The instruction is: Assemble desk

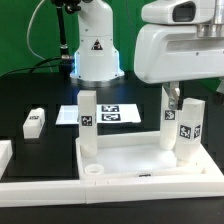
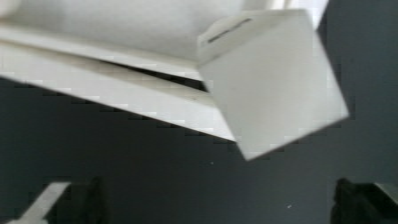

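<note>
Desk tray (image 1: 130, 158) sits rim-up on the black tabletop (image 1: 50, 95), at the front of the exterior view. 3 legs stand upright on it: rear-left leg (image 1: 88, 122), rear-right leg (image 1: 168, 118), front-right leg (image 1: 191, 128). The 4th leg (image 1: 33, 122) lies loose on the tabletop, well apart from the tray, toward the exterior view's left. Front-left socket (image 1: 93, 170) looks empty.

So approx 3 of 4 legs are in, by my read. What's left: fetch the loose leg, then seat + twist it into that socket.

Fingers (image 2: 57, 203) are spread wide apart w/ the top of the front-right leg btw them.

Hard to tell:
- Whether any leg is screwed fully home; the bases are too small to read.
- Wrist view is blurry. It shows one white leg + a tray edge at an angle, and I can't say for sure which leg.
- The arm's white head covers the area over the right-hand legs.
- Marker board (image 1: 110, 115) is partly hidden behind the rear-left leg.
</note>
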You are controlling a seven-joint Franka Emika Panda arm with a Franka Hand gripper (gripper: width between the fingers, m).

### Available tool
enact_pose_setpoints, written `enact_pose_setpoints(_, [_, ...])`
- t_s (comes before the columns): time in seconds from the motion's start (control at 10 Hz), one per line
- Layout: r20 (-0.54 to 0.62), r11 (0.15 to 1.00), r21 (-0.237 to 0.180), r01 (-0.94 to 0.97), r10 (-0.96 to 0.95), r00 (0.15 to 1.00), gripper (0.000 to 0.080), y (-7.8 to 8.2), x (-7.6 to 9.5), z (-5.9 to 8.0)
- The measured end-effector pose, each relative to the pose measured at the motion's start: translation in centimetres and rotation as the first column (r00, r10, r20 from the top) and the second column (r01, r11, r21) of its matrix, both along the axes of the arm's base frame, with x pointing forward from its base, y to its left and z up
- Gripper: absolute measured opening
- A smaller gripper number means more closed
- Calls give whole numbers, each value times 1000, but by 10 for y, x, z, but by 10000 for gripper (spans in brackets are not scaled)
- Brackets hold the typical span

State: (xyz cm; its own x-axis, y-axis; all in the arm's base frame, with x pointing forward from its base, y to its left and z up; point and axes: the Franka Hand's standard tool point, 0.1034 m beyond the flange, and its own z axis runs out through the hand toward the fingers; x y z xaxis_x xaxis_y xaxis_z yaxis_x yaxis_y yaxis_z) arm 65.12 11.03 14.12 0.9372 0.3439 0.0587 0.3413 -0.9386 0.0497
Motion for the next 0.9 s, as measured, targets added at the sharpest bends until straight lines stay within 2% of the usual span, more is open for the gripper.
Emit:
enact_pose_setpoints(0.1, [-3, 996, -16, -93, 93, 996, 645, -3, 0, 0])
enact_pose_setpoints(0.2, [-22, 996, -14, -92, 92, 996, 645, -1, -5, -4])
enact_pose_setpoints(0.4, [-66, 994, -6, -106, 106, 992, 648, 12, -23, -19])
enact_pose_setpoints(0.5, [-65, 996, -4, -91, 90, 994, 648, 17, -27, -23])
enact_pose_setpoints(0.8, [-62, 997, -1, -76, 76, 995, 648, 21, -29, -26])
enact_pose_setpoints(0.9, [-61, 998, -2, -55, 55, 997, 527, 19, -29, -26])
